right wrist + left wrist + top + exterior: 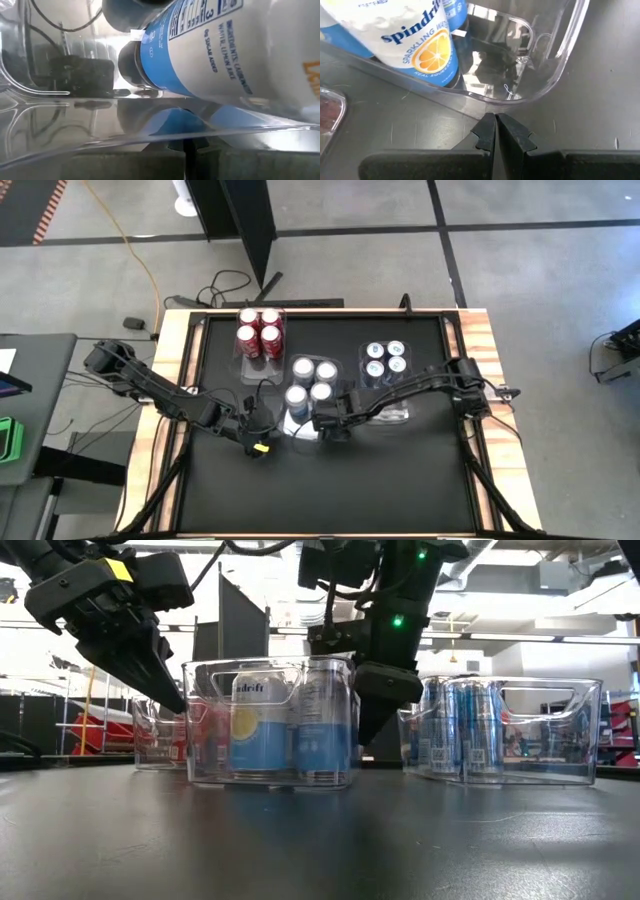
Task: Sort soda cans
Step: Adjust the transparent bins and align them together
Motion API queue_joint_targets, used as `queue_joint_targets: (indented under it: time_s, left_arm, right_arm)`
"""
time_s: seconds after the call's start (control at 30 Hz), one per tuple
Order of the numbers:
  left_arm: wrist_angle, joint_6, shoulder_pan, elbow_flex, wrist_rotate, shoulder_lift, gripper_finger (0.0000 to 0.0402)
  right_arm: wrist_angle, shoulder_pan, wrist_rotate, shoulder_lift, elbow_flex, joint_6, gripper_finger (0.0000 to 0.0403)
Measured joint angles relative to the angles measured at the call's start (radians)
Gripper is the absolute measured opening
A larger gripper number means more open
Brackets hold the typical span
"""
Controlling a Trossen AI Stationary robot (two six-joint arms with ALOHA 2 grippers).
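Three clear bins stand on the black table. The far-left one holds red cans, the middle one silver-white and light blue cans, the right one slim dark blue cans. All cans stand upright on the bin floors. My left gripper is shut and hovers low just off the middle bin's near-left corner, with its fingertips right by the bin's wall. My right gripper looks shut at the same bin's near-right side, a blue-and-white can right behind the wall. My right gripper stands with its shut fingers against the middle bin's clear wall at its near-right side, slanting down from the right. I cannot tell whether the fingertips touch the wall. My left gripper touches nothing.
The near half of the table is bare black mat. The table's wooden edges run along both sides. The two arms reach in from the left and right and meet close together in front of the middle bin.
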Motion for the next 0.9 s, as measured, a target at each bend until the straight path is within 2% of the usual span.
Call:
queue_joint_targets:
  time_s: [0.2, 0.43, 0.9]
  left_arm:
    - [0.009, 0.015, 0.000, 0.000, 0.000, 0.000, 0.0016]
    - [-0.019, -0.019, 0.000, 0.004, -0.005, 0.000, 0.0016]
    - [-0.039, -0.078, -0.015, 0.005, -0.049, -0.002, 0.0016]
  right_arm:
    - [0.024, -0.019, 0.002, 0.000, 0.000, -0.092, 0.0002]
    - [0.009, -0.028, 0.026, 0.000, 0.002, -0.090, 0.0002]
    - [-0.101, 0.062, 0.033, -0.002, 0.006, 0.133, 0.0002]
